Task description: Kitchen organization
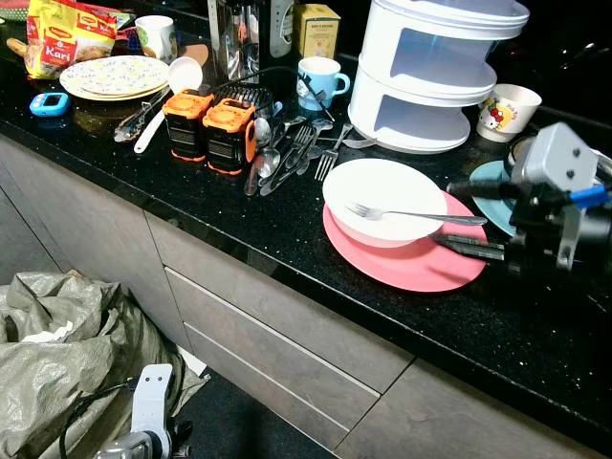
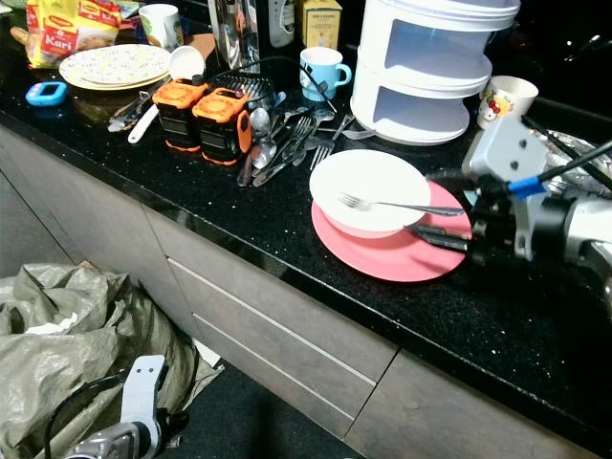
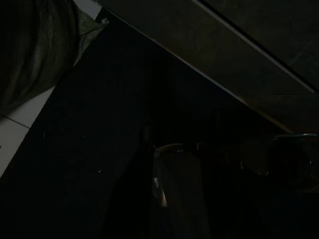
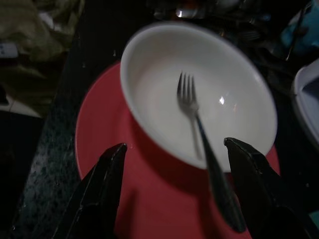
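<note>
A long black speckled table (image 1: 239,229) ran across the room, glossy and crowded, above grey drawer fronts (image 1: 287,344) with pale seams. Near its front edge a pink plate (image 1: 402,260) lay flat with a white bowl (image 1: 382,196) sitting on it, and a fork (image 1: 406,214) rested across the bowl, tines inside and handle reaching over the rim toward the robot's right. The right hand (image 4: 174,159) hovered low over the plate just beside the fork handle, its two black fingers (image 4: 102,189) spread wide on either side of the handle and gripping nothing. Behind the plate a heap of loose cutlery (image 1: 292,151) lay beside two orange and black battery packs (image 1: 208,129). Farther back stood a blue mug (image 1: 318,81), a white tiered container (image 1: 435,72), a cartoon-printed cup (image 1: 507,110), and a flowered plate (image 1: 115,76) with a white ladle (image 1: 167,96) next to it. A red and yellow snack packet (image 1: 67,33) and a small blue gadget (image 1: 50,103) sat at the far left end. On the floor below, a crumpled olive-grey sack (image 1: 67,363) lay against the cabinet. The left hand (image 1: 143,445) hung low near the sack; whether its fingers were apart could not be told, its wrist view being very dark.
</note>
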Motion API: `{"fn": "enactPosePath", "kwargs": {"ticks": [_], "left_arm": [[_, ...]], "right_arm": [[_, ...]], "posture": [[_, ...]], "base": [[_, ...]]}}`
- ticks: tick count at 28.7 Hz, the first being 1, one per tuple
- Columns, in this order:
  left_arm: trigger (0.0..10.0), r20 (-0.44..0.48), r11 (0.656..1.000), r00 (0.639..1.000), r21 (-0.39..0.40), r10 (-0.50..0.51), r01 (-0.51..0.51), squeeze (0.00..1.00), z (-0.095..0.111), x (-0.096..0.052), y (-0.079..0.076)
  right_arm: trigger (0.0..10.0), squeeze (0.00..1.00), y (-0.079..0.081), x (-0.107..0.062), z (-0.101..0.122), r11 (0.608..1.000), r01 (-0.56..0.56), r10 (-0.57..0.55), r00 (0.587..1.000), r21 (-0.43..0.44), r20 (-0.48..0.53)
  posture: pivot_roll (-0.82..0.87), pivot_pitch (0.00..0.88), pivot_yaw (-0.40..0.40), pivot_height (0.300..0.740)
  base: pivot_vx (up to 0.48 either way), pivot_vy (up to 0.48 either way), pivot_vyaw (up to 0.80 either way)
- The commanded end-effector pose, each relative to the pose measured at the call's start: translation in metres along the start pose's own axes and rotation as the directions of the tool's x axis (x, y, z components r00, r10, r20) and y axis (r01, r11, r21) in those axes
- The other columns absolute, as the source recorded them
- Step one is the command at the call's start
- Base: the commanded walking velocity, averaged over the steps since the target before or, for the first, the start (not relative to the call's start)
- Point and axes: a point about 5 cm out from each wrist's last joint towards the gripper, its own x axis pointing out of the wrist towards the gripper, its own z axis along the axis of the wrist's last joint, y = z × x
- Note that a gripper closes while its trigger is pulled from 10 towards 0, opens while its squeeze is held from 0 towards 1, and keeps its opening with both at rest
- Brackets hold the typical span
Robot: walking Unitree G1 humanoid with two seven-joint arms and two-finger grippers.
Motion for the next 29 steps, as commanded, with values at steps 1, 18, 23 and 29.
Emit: {"fn": "enactPosePath", "kwargs": {"ticks": [1,18,23,29], "left_arm": [[10.0,-0.028,1.0,1.0,-0.002,-0.001,0.001,0.0,-0.008,-0.001,0.0],[10.0,-0.023,1.0,1.0,-0.006,-0.002,0.002,0.0,-0.007,-0.001,0.0],[10.0,-0.021,1.0,1.0,-0.007,-0.003,0.003,0.0,-0.006,0.0,-0.001],[10.0,-0.02,1.0,1.0,-0.008,-0.003,0.003,0.0,-0.007,0.0,-0.001]], "right_arm": [[10.0,0.0,0.003,0.004,-0.005,1.0,-0.008,0.006,0.998,-0.028,-0.06],[10.0,0.0,-0.012,0.013,-0.012,0.976,0.1,-0.136,0.973,-0.195,-0.186],[10.0,0.0,-0.012,0.015,-0.013,0.976,0.095,-0.132,0.974,-0.194,-0.186],[10.0,0.0,-0.013,0.017,-0.012,0.972,0.104,-0.145,0.971,-0.21,-0.19]], "posture": [[0.02,0.071,-0.012,0.74],[0.02,0.075,-0.013,0.74],[0.02,0.076,-0.016,0.74],[0.02,0.076,-0.017,0.74]], "base": [[0.0,0.0,0.0],[0.0,0.0,0.0],[0.0,0.0,0.0],[0.0,0.0,0.0]]}}
